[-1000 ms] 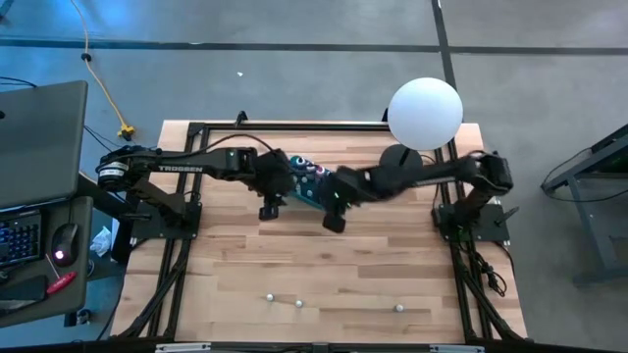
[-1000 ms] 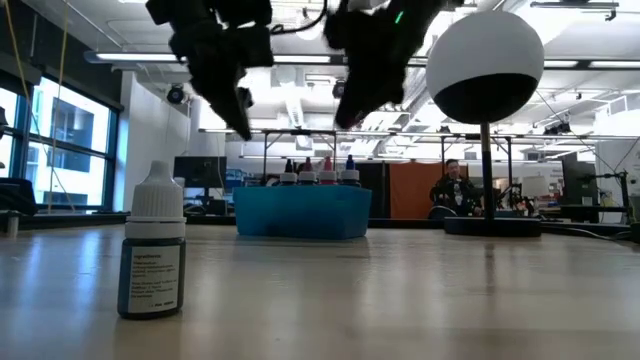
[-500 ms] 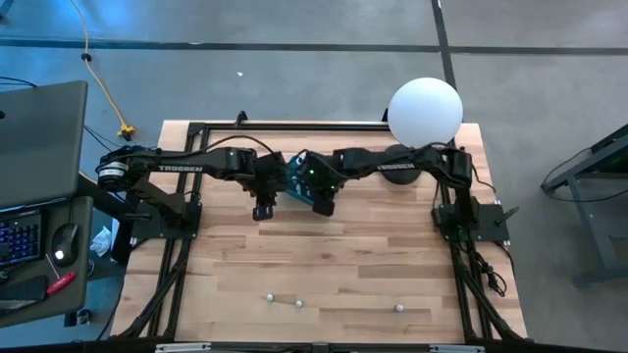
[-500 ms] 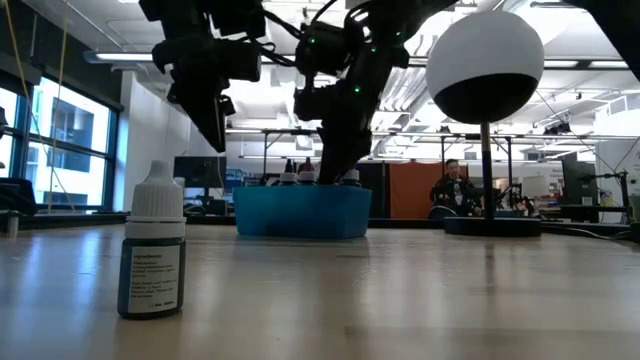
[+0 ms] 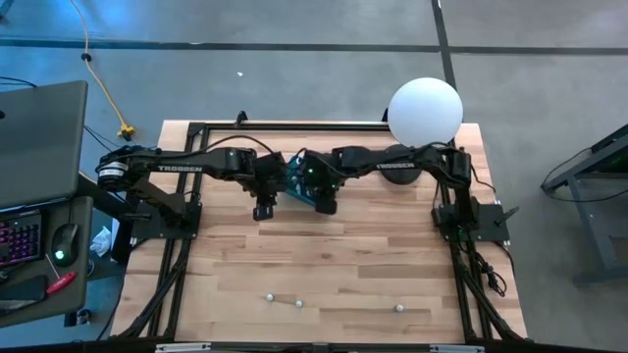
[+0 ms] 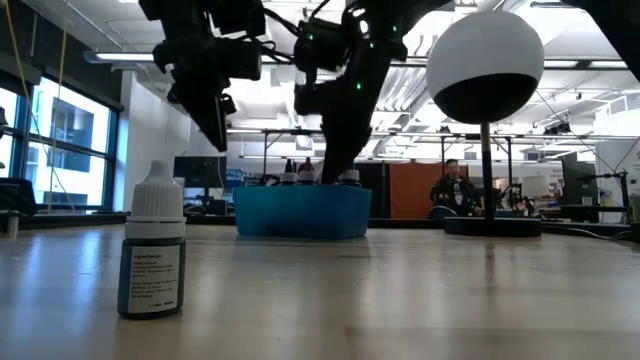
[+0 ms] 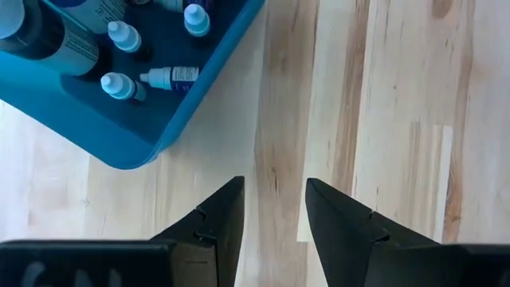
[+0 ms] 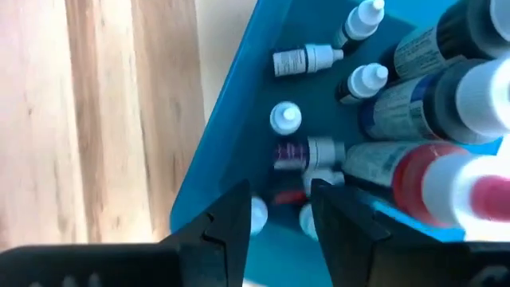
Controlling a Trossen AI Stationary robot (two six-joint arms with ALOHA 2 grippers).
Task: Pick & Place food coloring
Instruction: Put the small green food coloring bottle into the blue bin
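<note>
A box (image 5: 299, 181) is placed toward the rear centre of the tabletop (image 5: 324, 265), with several food coloring bottles (image 8: 307, 59) inside it, some upright and some lying down. The left end effector (image 5: 263, 209) is positioned just left of the box, the right end effector (image 5: 324, 203) over its right edge. A globe lamp (image 5: 425, 113) is located at the rear right. Three bottles (image 5: 298, 303) are spaced along the tabletop's front edge.

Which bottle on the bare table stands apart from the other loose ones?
Start at the white globe lamp at the table's far edge, then cross to the near edge, where three small bottles stand. The lone bottle is on the lamp's side; the other two stand together toward the left arm's side.
</note>
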